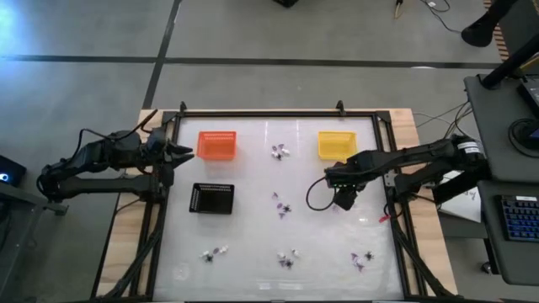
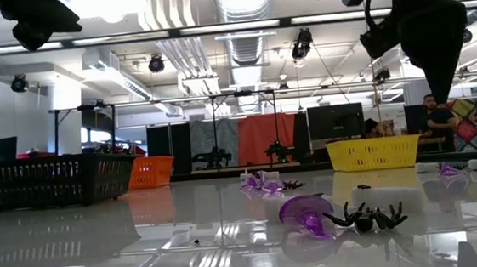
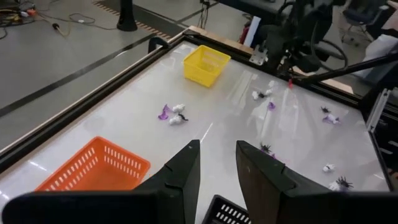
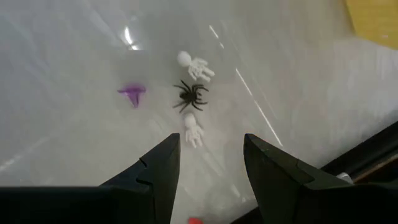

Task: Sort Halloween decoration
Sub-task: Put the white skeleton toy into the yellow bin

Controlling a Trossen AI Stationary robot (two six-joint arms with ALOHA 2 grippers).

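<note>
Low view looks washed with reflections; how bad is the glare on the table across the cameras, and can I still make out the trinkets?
Low view: the glossy table mirrors the ceiling lights, yet the black spider stays crisp. Right wrist view: a bright streak crosses the surface, but the spider and a white skeleton read clearly. High view: a pale sheen, trinkets tiny.

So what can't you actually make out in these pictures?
- Black tray contents: high view too small; low view shows only its mesh wall.
- Orange basket and yellow basket insides: hidden in low view.
- Bottom-edge trinkets: high view too small to tell their shapes.
- Right gripper: cut off in low view.
</note>
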